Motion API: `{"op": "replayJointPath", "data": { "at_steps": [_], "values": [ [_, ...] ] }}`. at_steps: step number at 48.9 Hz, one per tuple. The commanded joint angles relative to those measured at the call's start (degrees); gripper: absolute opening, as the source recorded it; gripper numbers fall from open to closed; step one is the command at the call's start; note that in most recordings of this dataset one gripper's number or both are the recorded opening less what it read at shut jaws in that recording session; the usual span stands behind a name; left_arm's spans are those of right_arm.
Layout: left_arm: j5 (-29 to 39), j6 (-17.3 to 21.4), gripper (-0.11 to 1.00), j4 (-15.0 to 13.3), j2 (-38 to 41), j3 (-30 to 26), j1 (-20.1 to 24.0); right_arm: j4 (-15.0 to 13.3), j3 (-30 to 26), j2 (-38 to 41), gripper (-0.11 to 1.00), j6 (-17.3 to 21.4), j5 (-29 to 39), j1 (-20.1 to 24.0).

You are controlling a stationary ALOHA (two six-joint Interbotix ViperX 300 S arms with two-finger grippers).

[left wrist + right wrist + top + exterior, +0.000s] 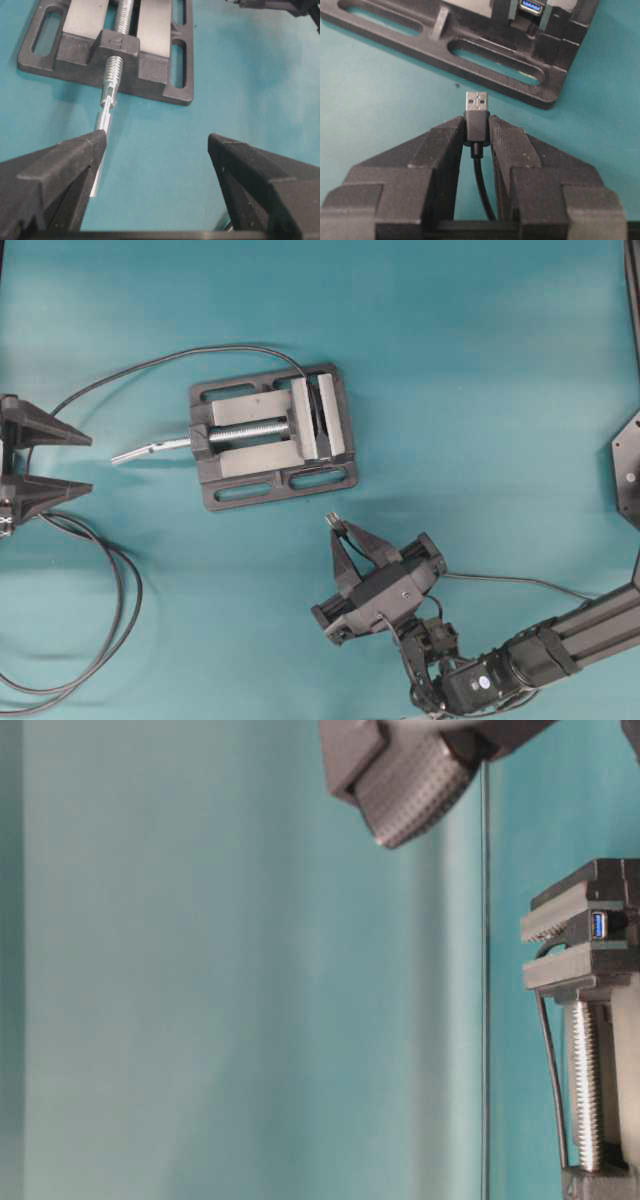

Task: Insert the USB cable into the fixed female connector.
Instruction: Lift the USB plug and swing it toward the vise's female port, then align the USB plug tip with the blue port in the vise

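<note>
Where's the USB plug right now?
In the right wrist view, the USB cable's plug sits pinched in the right gripper, just short of the vise.

Matt grey metal vise [272, 436]; shiny threaded screw [248, 430], smooth teal table [480, 360]

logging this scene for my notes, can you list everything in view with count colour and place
vise: one, dark grey, left of middle in the overhead view, silver screw handle toward the left
fixed female connector: one, black with blue insert, clamped in the vise jaws
looping cable: one, dark, running from the vise in an arc and looping at lower left
USB cable: one, black with silver plug tip, held just short of the vise base, tip pointing toward it
table: one, teal, under everything
left end effector: one, black, left edge, open, holding nothing
right end effector: one, black, lower middle, shut on the USB cable's plug body
</note>
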Motion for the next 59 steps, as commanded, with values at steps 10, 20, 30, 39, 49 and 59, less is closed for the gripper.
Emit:
{"op": "replayJointPath", "data": {
  "at_steps": [10, 20, 30, 39, 49, 59],
  "values": [
    [-0.3, -0.9, 0.98, 0.2, 0.4, -0.8, 0.2, 1.1, -3.6, 0.1, 0.2, 0.2, -3.1, -1.6],
    [-0.3, -0.8, 0.98, 0.2, 0.4, -0.8, 0.2, 1.8, -4.3, 0.8, 0.2, 0.4, -3.5, -2.3],
    [-0.3, -0.8, 0.98, 0.2, 0.4, -0.8, 0.2, 2.4, -4.3, 0.8, 0.2, 1.2, -4.1, -2.6],
    [-0.3, -0.9, 0.98, 0.2, 0.4, -0.8, 0.2, 4.2, -5.4, 0.8, 0.2, 1.7, -4.3, -3.3],
    [-0.3, -0.8, 0.98, 0.2, 0.4, -0.8, 0.2, 5.0, -6.5, 0.8, 0.2, 1.7, -4.5, -3.8],
    [-0.3, -0.8, 0.98, 0.2, 0.4, -0.8, 0.2, 5.0, -6.9, 0.6, 0.2, 1.8, -5.1, -4.7]
  ]
}}
